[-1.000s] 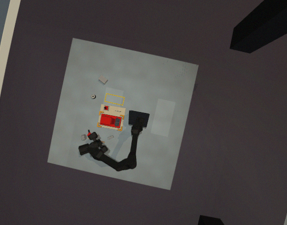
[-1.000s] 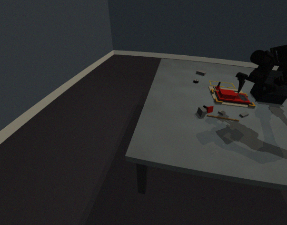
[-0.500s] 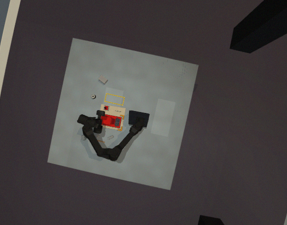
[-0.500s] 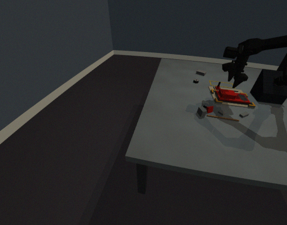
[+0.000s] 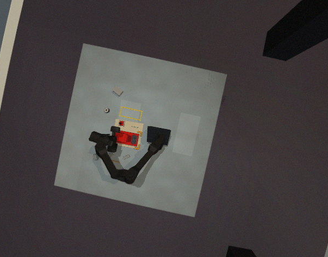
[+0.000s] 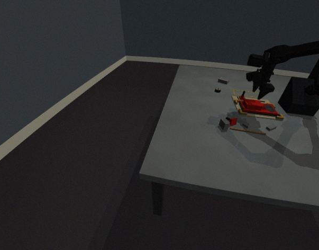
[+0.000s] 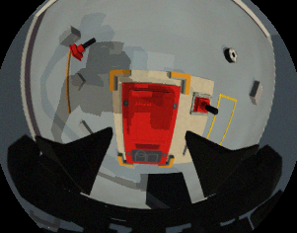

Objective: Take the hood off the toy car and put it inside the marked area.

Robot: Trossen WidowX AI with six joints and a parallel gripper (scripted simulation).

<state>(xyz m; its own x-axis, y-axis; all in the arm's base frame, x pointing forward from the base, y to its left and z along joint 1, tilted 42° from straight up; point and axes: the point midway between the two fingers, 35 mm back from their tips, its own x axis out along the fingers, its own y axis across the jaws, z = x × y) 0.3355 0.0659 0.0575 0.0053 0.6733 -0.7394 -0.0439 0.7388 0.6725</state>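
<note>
The tool [image 7: 149,159] hangs wide and holds nothing above the red toy car [image 7: 149,119]; the yellow-marked area [image 5: 130,113] lies at twelve o'clock of the car on the grey bench [image 5: 164,176].

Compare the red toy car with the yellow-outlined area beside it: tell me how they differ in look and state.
The toy car is a solid red body standing on a beige plate with orange corner marks; the marked area is only a flat yellow outline on the table.
The open hand hangs over the car, holding nothing; nothing hangs over the marked area.
The car still wears its red top; the marked area holds no part yet.
Both are rectangular and lie side by side.
</note>
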